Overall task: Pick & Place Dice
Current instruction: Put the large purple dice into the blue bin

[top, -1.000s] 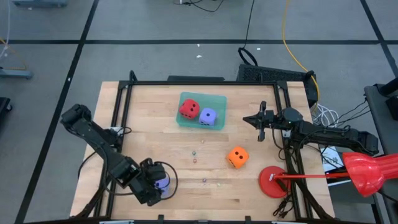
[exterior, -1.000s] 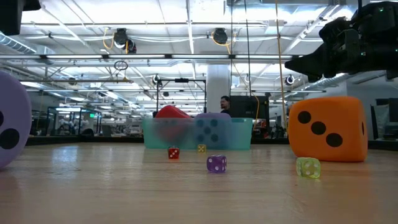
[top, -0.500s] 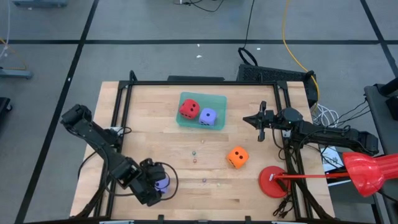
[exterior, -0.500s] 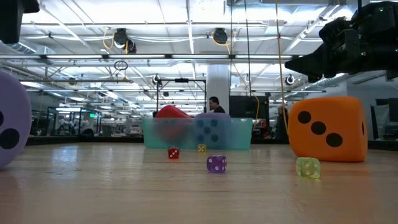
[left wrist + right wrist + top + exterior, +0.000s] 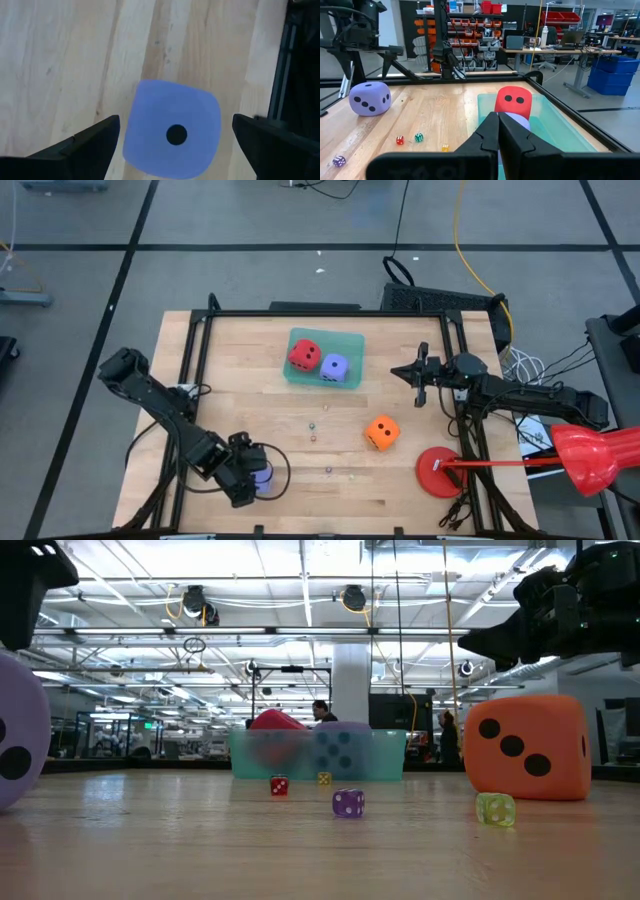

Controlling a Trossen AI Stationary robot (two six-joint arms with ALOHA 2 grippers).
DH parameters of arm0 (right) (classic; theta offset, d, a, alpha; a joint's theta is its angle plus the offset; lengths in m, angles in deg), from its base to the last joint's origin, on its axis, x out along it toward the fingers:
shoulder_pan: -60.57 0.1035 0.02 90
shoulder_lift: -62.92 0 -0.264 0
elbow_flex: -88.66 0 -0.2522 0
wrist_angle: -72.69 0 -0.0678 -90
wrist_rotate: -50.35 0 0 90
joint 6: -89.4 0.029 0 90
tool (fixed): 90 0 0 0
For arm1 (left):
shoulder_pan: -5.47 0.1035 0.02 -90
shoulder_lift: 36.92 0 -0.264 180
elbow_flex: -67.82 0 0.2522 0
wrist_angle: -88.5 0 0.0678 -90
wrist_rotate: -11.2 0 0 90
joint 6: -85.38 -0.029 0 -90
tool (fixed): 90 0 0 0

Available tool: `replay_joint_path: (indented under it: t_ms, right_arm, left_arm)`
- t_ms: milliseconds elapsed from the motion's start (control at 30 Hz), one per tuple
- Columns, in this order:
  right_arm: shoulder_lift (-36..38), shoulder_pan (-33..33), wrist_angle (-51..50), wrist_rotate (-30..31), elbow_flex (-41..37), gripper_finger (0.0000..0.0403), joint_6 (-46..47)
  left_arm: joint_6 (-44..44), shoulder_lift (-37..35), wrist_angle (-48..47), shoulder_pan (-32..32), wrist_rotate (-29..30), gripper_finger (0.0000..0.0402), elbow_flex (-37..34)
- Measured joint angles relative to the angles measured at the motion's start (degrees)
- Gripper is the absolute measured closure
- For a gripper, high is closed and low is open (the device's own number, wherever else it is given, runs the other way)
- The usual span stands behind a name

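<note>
**Left gripper spread over a purple-blue die; two dice in the tray, one orange die loose**

The left gripper (image 5: 250, 478) is held low at the near left part of the pale wooden plank table (image 5: 240, 380), its two dark fingers (image 5: 85, 145) spread wide on either side of a soft purple-blue cube die (image 5: 171, 129). Bare wood is seen between each finger and the die in the left wrist view, so the die is flanked, not clamped. A single dark pip is shown on the face turned toward the wrist camera, and the cube's edges are set slightly askew to the table planks. Being a cube, it has no long axis to speak of. From above, only a small part of this die (image 5: 262, 475) is seen beside the gripper.

A translucent green plastic tray (image 5: 350, 340) is placed toward the far middle of the table. In it a soft red cube die (image 5: 304, 356) and a second purple-blue cube die (image 5: 335, 367) are seated side by side, touching or nearly so.

A soft orange cube die (image 5: 382, 432) is left on the bare wood, well apart from the tray toward the right, resting flat with three pips on the side seen in the low view (image 5: 527, 747).

Several tiny dice (image 5: 348, 802) are scattered on the table between the large ones.

The right gripper (image 5: 421, 372) is parked above the table's right edge, its fingers (image 5: 490, 135) pressed together with nothing between them. A flat red round disc (image 5: 438, 471) is seen near the right front corner.
</note>
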Motion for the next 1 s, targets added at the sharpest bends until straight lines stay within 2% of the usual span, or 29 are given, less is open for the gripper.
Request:
replay_joint_path:
  t_ms: [233,700,1000]
  right_arm:
    - [-0.02,0.02,0.05,0.00,0.00,0.0403,0.02]
    - [0.00,0.01,0.25,-0.02,0.00,0.0403,0.02]
    - [-0.02,0.02,0.24,-0.04,0.00,0.0403,0.04]
  left_arm:
    - [1.19,0.00,-1.92,1.16,-3.44,0.0004,-0.02]
    - [-1.00,0.20,-2.12,1.26,-3.48,0.0005,-0.02]
    - [-6.85,6.57,-0.64,1.26,-8.72,0.0004,0.37]
